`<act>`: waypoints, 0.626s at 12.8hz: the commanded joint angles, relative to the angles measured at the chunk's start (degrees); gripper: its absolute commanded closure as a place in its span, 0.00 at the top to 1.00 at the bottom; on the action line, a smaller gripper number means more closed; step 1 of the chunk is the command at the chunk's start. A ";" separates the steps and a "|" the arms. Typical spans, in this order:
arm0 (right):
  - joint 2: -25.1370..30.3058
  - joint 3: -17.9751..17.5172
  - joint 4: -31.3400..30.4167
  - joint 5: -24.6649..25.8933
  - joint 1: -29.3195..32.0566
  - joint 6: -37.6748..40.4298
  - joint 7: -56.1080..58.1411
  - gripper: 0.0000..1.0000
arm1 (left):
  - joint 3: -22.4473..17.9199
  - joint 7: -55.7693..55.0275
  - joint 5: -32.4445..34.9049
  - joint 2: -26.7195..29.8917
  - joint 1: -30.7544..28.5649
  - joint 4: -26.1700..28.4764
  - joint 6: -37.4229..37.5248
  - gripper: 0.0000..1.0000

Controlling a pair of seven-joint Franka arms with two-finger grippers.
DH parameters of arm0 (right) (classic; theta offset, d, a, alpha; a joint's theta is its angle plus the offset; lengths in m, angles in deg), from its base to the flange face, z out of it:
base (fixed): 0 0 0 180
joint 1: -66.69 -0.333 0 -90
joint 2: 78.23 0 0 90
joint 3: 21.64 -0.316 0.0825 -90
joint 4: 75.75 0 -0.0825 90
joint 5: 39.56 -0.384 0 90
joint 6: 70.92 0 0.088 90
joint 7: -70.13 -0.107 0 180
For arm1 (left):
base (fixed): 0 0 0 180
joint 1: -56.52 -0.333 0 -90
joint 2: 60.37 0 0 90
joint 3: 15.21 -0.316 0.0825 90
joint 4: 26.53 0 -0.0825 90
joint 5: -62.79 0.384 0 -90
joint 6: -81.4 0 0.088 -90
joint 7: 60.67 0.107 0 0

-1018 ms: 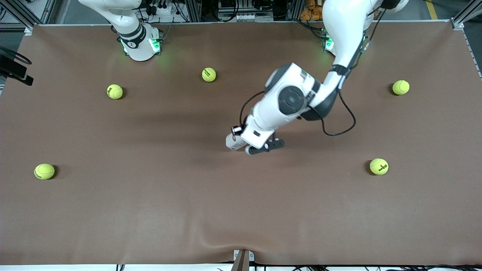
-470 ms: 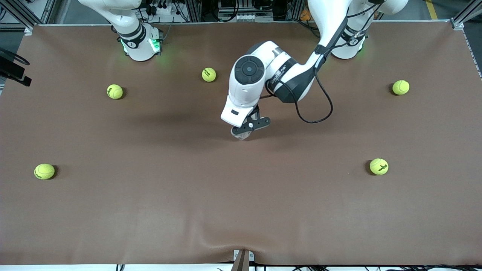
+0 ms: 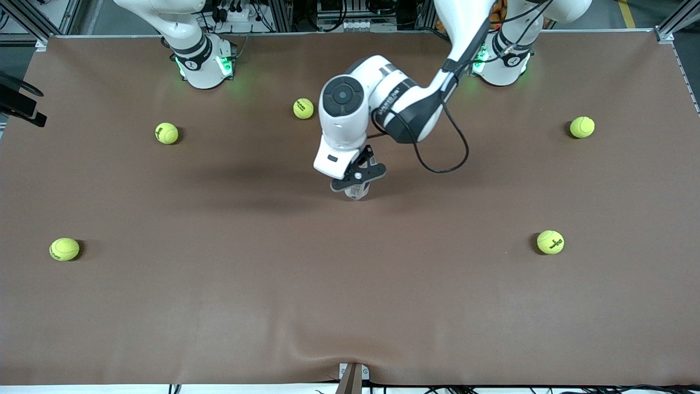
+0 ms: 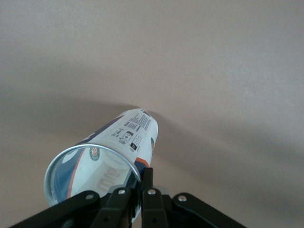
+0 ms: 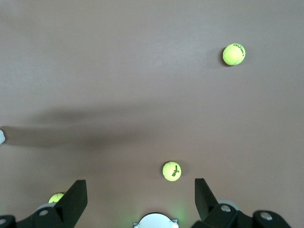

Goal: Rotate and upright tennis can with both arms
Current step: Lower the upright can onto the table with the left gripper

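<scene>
While the left arm's black two-finger gripper (image 3: 356, 185) hangs over the middle of the brown table mat (image 3: 219, 306), it looks clamped tight on the slim white tennis can with the navy band and silvery metal rim (image 4: 111, 152), pinching the wall right at the open rim. From the left wrist view the can tilts away from the fingers, its closed end down at or very near the mat, so it reads as nearly upright but not quite there.

Handling-wise, my guess is it's super light, since you can see straight inside and it's empty. Thin plastic wall, stiff-ish metal ring at the mouth, smooth printed label, so probably slippery and easy to dent if squeezed mid-body. Grabbing at the rim makes sense, that's the strongest bit. A tall skinny tube like that should tip over easily once let go.

The right arm waits back by its base; its gripper (image 5: 140, 199) has its fingers spread wide with nothing between them, looking down on the mat and a couple of yellow-green tennis balls (image 5: 171, 171).

Hard to make out: from the front camera the left arm's wrist covers almost all of the can, only a pale sliver pokes out under the fingers. Can't tell if the bottom actually touches the mat. Five balls (image 3: 303, 108) sit scattered well apart.
</scene>
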 commanded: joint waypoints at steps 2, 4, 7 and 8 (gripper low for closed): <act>0.39 -0.62 -0.24 -0.22 0.87 -2.18 -0.51 1.00 | -1.93 -2.07 1.43 -1.34 1.99 -2.37 1.22 0.00; 0.39 -0.62 -0.24 0.04 0.78 -2.37 -0.51 1.00 | -1.93 -3.29 1.51 -1.95 2.17 -2.19 1.13 0.00; 0.48 -0.62 -0.15 0.22 0.96 -2.63 -0.60 1.00 | -1.93 -3.39 2.13 -2.13 2.26 -2.19 1.05 0.00; 0.40 -0.62 -0.15 0.22 0.79 -2.63 -0.60 1.00 | -1.84 -3.56 2.13 -2.31 2.26 -2.19 0.61 0.00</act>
